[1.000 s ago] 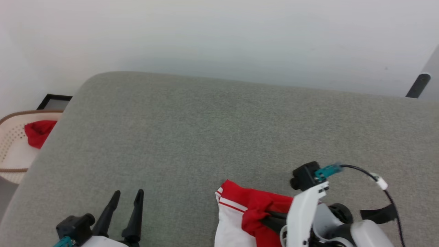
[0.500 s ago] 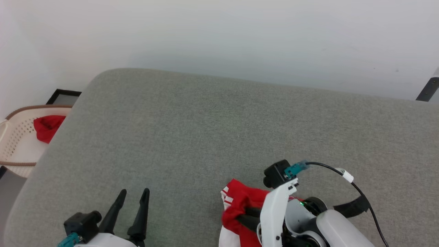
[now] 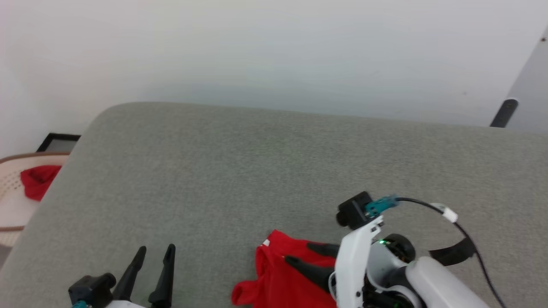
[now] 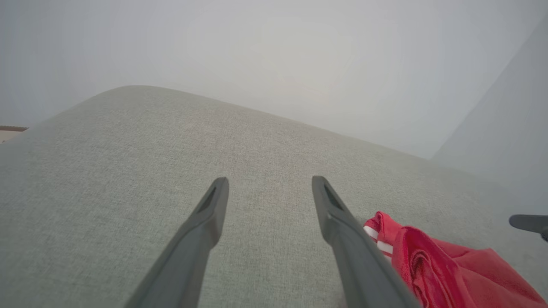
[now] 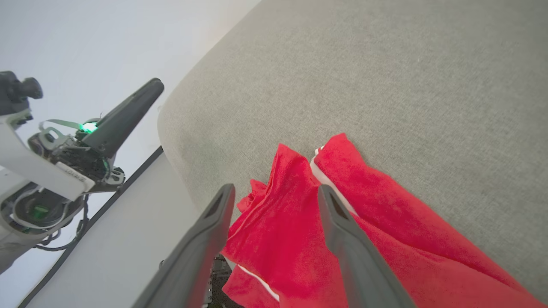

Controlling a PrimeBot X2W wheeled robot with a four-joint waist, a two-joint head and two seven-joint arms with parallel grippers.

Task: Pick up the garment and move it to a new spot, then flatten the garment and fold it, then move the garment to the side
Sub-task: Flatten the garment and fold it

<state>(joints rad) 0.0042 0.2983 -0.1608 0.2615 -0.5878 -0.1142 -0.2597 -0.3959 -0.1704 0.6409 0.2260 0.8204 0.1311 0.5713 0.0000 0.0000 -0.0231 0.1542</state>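
Jersey (image 3: 274,280) bunched at the cushion's (image 3: 257,171) 6 o'clock edge.
My right tool (image 3: 299,253) and left tool (image 3: 156,249) gape empty; I'd grip it wide and draw it toward 12 o'clock.

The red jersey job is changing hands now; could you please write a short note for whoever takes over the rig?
The left gripper is open and empty above the bare grey cushion.
The right gripper is open over the red jersey, not clamped.
The red jersey lies bunched at the cushion's near edge, partly hanging over.
Done, it seems: moving it to a new spot.
Left: flatten, fold, move aside.
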